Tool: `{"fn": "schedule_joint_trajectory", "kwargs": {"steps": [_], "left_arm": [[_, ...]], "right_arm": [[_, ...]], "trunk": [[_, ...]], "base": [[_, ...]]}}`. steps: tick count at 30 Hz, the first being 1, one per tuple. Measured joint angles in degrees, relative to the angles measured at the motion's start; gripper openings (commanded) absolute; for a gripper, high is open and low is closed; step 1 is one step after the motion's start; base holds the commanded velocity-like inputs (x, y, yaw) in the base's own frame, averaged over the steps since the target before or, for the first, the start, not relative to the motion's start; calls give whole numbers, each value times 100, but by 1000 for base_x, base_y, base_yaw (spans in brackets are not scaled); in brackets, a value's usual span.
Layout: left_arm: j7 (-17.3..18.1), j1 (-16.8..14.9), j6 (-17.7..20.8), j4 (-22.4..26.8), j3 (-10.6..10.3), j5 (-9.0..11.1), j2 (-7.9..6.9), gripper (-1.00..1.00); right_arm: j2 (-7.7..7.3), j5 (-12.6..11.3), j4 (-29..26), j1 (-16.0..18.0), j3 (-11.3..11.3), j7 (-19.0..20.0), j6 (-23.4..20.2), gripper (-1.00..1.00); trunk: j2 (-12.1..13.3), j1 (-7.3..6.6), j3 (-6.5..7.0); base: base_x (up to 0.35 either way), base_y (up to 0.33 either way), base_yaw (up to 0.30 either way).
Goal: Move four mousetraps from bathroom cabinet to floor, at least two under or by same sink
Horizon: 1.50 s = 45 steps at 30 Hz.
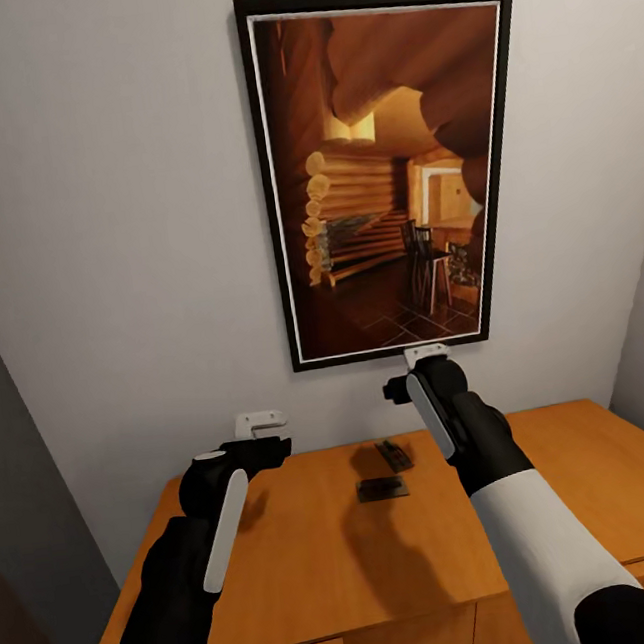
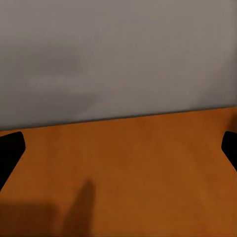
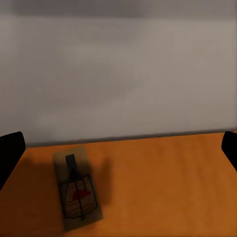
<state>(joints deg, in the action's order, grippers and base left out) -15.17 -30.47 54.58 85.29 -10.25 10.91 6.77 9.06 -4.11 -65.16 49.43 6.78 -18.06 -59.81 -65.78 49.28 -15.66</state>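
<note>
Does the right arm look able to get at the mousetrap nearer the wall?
Probably yes. The right gripper is open above the cabinet top, and that mousetrap lies flat ahead of it with nothing between.

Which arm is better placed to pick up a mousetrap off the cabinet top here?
Right. The right gripper hangs open just above and beside the two mousetraps on the cabinet, and its wrist camera frames one. The left gripper is open too, but faces bare wood off to the side.
</note>
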Motion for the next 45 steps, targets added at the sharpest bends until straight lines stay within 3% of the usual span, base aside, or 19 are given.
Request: {"fn": "schedule_joint_trajectory", "kwargs": {"steps": [11,22,32,45], "left_arm": [[0,1,2,0,0,0,0,100],[0,1,8,-4,0,11,0,100],[0,2,6,-8,0,17,0,100],[0,2,1,-9,0,18,2,100]], "right_arm": [[1,-25,92,0,6,81,0,100],[32,-16,860,2,8,123,0,100],[89,-24,1065,19,7,137,0,100],[94,-24,1177,458,2,303,-1,100]], "trunk": [[0,0,0],[0,0,0],[0,0,0],[0,0,0]], "base": [[0,0,0],[0,0,0],[0,0,0],[0,0,0]]}}
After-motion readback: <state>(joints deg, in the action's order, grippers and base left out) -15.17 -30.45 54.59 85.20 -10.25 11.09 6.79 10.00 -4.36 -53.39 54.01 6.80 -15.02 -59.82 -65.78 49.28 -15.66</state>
